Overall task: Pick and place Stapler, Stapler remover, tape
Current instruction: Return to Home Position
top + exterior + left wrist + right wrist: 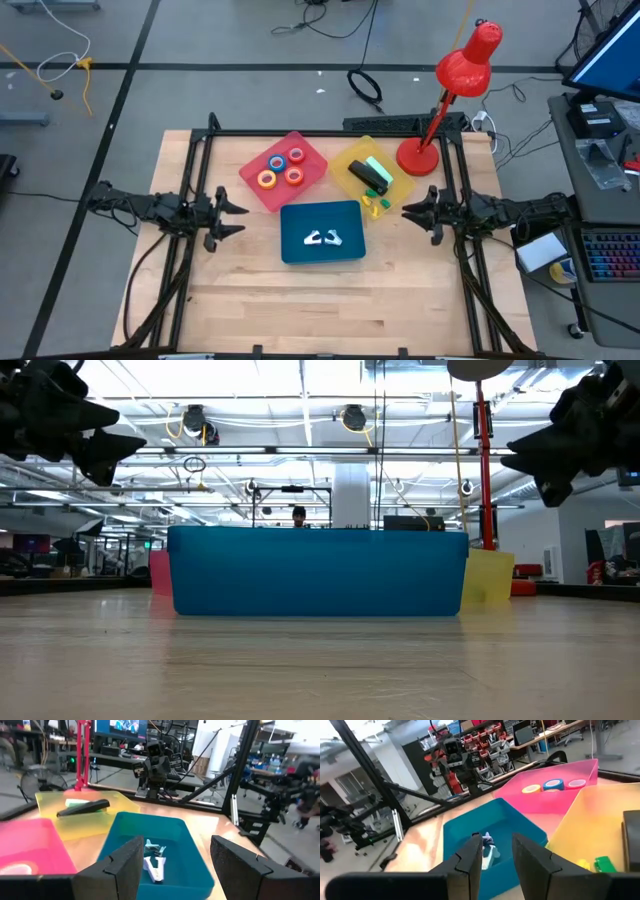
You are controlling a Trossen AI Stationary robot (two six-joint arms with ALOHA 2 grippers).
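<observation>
Three trays sit mid-table. The pink tray [255,165] holds several tape rolls [283,168], which also show in the right wrist view as tape rolls [553,784]. In the yellow tray [400,185] the black stapler [368,178] lies flat; it is the dark stapler [83,807] in the left wrist view. Two pale stapler removers lie on the floor of the blue tray [300,220]. My left gripper [242,219] hovers left of the blue tray, open and empty. My right gripper [407,212] hovers right of it, open and empty.
A red desk lamp [417,157] stands by its base at the far right corner, its arm leaning away from the yellow tray. Small green and yellow bits [375,203] lie in the yellow tray's near corner. Bare wood [320,310] spreads toward the near edge.
</observation>
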